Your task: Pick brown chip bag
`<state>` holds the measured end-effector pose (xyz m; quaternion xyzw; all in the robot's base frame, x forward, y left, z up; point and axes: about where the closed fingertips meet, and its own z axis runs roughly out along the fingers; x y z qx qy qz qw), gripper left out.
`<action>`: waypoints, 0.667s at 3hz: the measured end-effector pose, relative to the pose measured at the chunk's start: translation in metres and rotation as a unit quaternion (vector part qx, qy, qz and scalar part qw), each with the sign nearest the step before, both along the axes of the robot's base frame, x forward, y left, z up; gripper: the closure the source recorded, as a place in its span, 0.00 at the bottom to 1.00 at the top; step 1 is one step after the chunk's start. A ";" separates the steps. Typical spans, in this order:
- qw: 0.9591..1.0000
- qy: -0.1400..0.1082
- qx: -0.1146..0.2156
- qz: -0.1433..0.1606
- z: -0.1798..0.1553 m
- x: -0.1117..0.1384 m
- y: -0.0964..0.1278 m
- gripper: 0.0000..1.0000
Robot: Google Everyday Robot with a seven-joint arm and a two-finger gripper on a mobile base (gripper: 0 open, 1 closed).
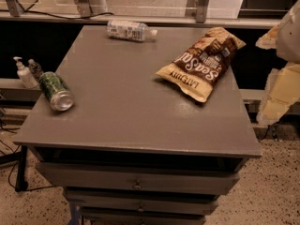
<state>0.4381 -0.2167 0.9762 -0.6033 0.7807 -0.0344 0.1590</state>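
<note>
- The brown chip bag [202,62] lies flat on the grey cabinet top [122,107], near its far right corner.
- The gripper [281,90] hangs at the right edge, apart from the bag; it is fully open, and the bag is not in it.
- The step appears to be the approach: next, move left over the bag and lower onto it.

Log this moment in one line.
phase: pre-grasp | gripper: right edge, beside table | brown chip bag: back right, ungrasped | can: left edge
</note>
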 end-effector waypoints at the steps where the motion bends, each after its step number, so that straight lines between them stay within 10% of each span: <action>1: 1.000 0.000 0.000 0.000 0.000 0.000 0.000 0.00; 2: 1.000 -0.021 0.016 0.012 -0.004 0.008 -0.002 0.00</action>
